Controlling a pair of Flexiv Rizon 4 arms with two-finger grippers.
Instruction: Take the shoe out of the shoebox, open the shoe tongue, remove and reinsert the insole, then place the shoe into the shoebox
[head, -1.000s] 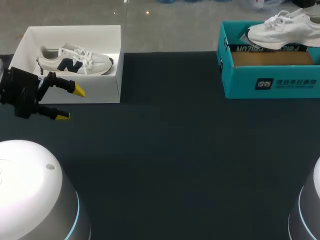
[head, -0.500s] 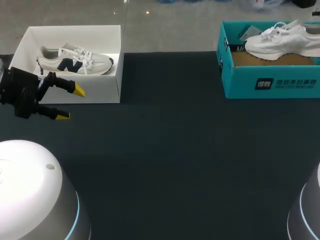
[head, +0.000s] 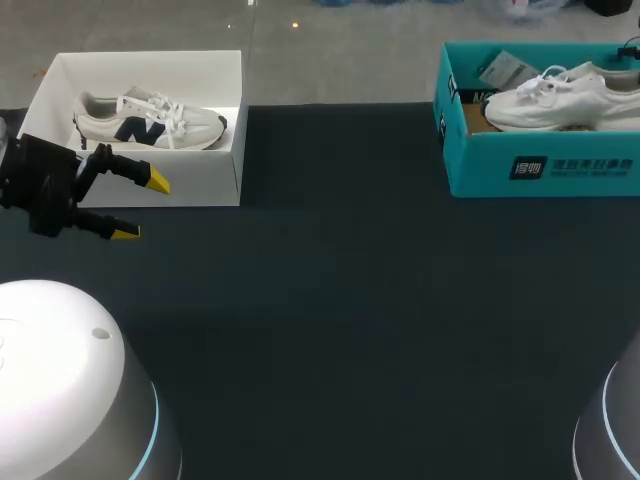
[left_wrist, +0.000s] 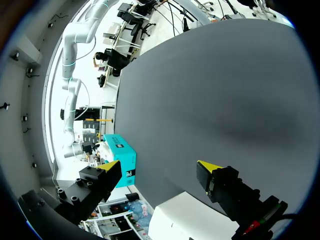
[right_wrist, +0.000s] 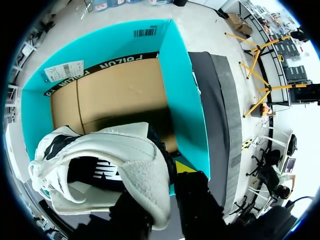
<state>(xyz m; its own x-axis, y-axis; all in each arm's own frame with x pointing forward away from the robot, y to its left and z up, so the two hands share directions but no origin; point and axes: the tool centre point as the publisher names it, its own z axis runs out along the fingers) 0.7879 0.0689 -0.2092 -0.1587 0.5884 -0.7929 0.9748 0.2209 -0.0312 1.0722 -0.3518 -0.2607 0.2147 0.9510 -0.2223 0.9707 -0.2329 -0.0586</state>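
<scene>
- A dark table (head: 340, 300) holds a teal shoebox (head: 540, 160) at its far right.
- The right gripper (right_wrist: 162, 182) clamps the white shoe (right_wrist: 110, 160) by its heel, still high at the top of the box; lowering and release seem left.
- The left gripper (head: 142, 207) is spread wide and empty.

The desk (head: 350, 300) is a dark, matt sheet, smooth and without shine. The teal box (head: 540, 165) is cardboard with a smooth printed outside; its floor (right_wrist: 115, 95) is raw brown board, dull and creased along a fold, and a paper label (right_wrist: 65, 71) sticks to an inner wall. The shoe (head: 555, 100) is white cloth with woven laces, and its heel (right_wrist: 145, 185) looks nubbly and rough. The white box (head: 150, 190) is plain smooth card. The sneaker (head: 150, 120) in it has soft, matt pale panels. The left jaws are matt black with flat yellow tips (head: 158, 180). The arm shell (head: 60, 380) is glossy white plastic.
</scene>
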